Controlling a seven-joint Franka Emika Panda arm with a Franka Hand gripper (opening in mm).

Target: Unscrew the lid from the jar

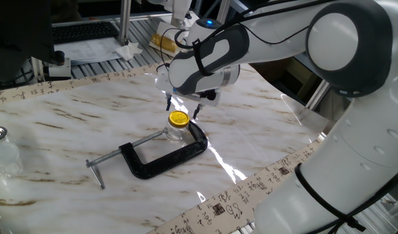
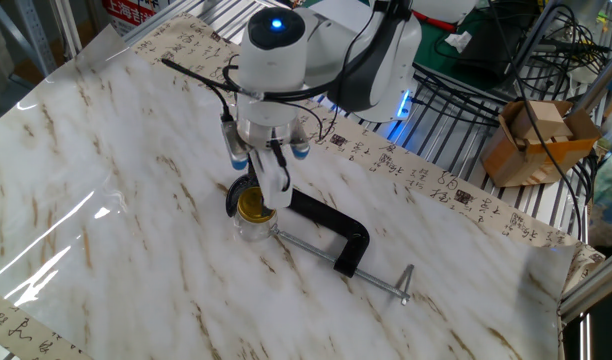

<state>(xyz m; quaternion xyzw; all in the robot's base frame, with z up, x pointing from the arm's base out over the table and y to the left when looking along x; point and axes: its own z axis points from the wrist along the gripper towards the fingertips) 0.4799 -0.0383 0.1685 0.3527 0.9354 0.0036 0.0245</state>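
From one fixed view, I am seeing the lid [image 1: 179,118] sitting on the jar [image 1: 176,132], which sits in the jaws of a black clamp [image 1: 161,156] lying on the counter [image 1: 69,123]. The hand [image 1: 182,109] is hovering just above the lid with fingers spread, gripping nothing.

From the other fixed view, one finger [image 2: 273,180] is hanging in front of the lid [image 2: 250,204]; contact is not evident. I am judging the unscrewing not yet begun: grasping, turning and lifting remain.
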